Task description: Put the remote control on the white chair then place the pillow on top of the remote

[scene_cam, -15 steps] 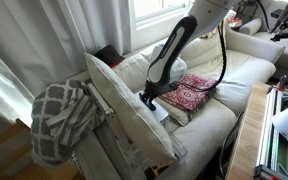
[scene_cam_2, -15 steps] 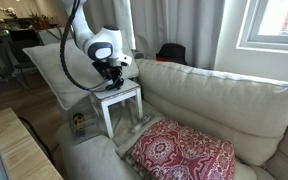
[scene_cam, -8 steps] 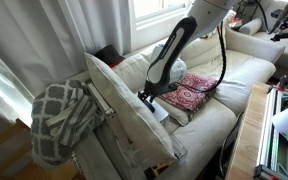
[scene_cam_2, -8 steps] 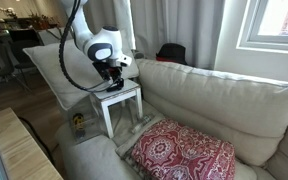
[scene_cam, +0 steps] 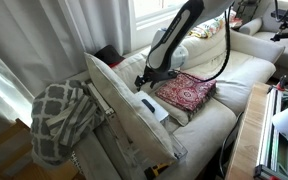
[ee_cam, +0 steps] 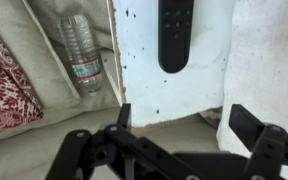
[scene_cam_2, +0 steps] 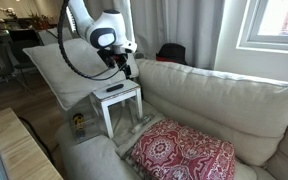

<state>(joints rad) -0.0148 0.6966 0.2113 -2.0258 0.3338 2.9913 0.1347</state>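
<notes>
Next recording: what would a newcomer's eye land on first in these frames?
The gripper hangs with jaws open above a black remote that lies on a small white table on the cream sofa. A very large cream pillow stands on edge next to the table. A red patterned cushion lies on the sofa seat, and a water bottle sits in the gap by the table.
</notes>
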